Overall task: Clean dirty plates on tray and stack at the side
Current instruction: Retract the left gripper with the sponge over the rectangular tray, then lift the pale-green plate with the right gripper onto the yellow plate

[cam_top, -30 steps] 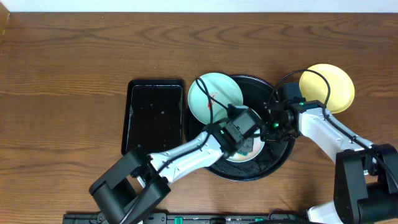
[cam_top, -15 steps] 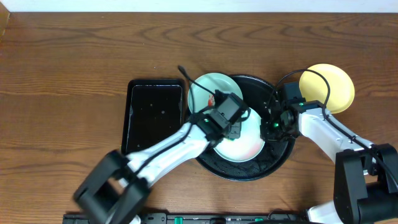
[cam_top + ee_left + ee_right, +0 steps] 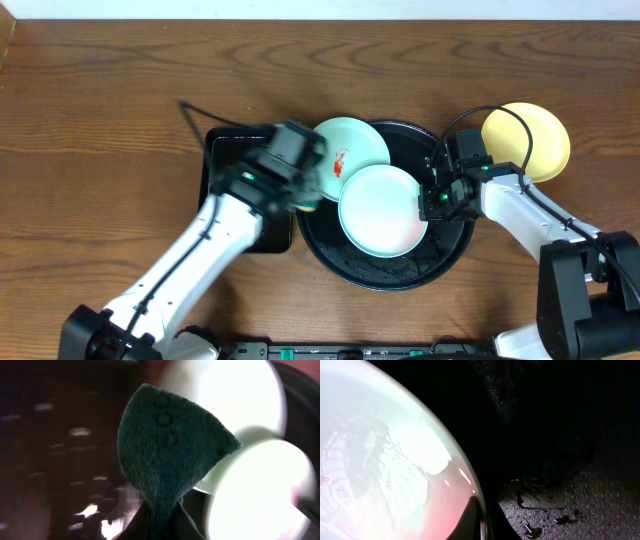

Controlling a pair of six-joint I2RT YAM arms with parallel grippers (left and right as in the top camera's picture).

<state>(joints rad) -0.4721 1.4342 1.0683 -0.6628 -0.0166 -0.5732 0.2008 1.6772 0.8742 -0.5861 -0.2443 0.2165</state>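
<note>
Middle plate [image 3: 378,212] lies glossy mint in the tray [image 3: 400,272], right pincer [image 3: 430,203] pinching its rim. Smeared plate [image 3: 350,148] overlaps the tray's far-left rim, yellow plate [image 3: 527,140] on the worktop [image 3: 120,100]. Left pincer [image 3: 161,512] clamps a green pad [image 3: 167,455].

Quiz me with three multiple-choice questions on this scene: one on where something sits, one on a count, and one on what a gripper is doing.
1. Where is the yellow plate?
A) on the table, right of the round tray
B) inside the round tray
C) on the floor

2. How many plates show from overhead?
A) two
B) three
C) five

3. The left gripper is:
A) open
B) shut on a green sponge
C) shut on a plate

Answers:
1 A, it lies on bare wood beyond the tray's rim.
2 B, a smeared mint plate, a second mint plate and the yellow one.
3 B, the left wrist view shows the sponge pinched between its fingers.
</note>
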